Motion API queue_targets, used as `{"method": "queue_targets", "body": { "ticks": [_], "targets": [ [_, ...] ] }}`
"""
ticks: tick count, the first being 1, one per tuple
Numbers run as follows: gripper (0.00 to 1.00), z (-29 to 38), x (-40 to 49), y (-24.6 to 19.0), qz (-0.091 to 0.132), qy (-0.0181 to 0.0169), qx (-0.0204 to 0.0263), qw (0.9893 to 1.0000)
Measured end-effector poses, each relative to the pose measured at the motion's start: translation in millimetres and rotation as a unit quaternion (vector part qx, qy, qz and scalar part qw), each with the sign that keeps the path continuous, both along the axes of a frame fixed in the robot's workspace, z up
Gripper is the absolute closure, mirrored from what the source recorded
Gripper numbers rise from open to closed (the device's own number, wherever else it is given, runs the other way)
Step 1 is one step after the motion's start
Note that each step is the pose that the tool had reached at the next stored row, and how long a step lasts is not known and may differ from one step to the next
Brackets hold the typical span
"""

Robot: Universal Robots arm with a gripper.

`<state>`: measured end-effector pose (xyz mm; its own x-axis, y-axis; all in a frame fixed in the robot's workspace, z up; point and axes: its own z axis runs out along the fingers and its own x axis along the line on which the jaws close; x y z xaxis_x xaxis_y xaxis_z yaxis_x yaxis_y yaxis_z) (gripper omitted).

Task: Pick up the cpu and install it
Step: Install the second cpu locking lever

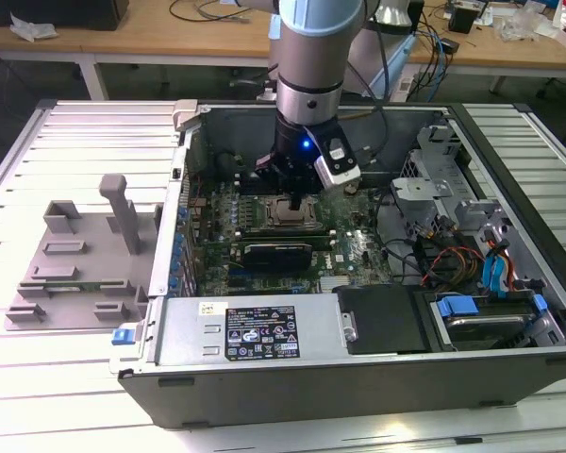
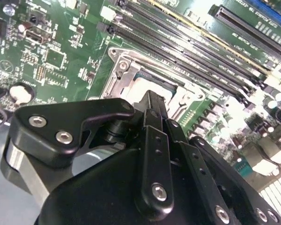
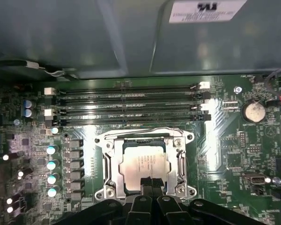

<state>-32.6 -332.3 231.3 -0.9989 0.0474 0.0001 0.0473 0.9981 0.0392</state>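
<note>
The cpu (image 3: pixel 143 163) is a pale silvery square lying flat inside the metal socket frame (image 3: pixel 107 161) on the green motherboard. In the second wrist view a strip of the cpu (image 2: pixel 136 88) shows within the socket frame (image 2: pixel 119 70). My gripper (image 3: pixel 150 182) hangs directly over the cpu's near edge, with its two black fingers pressed together and nothing between them. The second wrist view has the closed tips of the gripper (image 2: pixel 152 97) at the socket. In the exterior view the gripper (image 1: pixel 295 202) reaches straight down into the open computer case (image 1: pixel 358 377).
Long memory slots (image 3: pixel 131 101) run beside the socket, and a coin battery (image 3: pixel 253 111) sits further off. A grey fixture (image 1: pixel 75 255) with an upright post stands on the exterior view's left. The power supply (image 1: pixel 264 330), blue drive clips (image 1: pixel 495 269) and cables (image 1: pixel 443 260) fill the case.
</note>
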Motion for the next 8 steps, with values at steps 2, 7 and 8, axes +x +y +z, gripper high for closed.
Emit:
{"method": "queue_targets", "body": {
  "ticks": [2,7,8],
  "targets": [
    [0.89,7.4,0.0,0.4,0.0,-0.0001,0.0,1.0],
    [0.89,8.3,0.0,0.7,0.0,-0.0006,0.0,1.0],
    [0.89,8.3,0.0,0.7,0.0,-0.0006,0.0,1.0]
  ]
}}
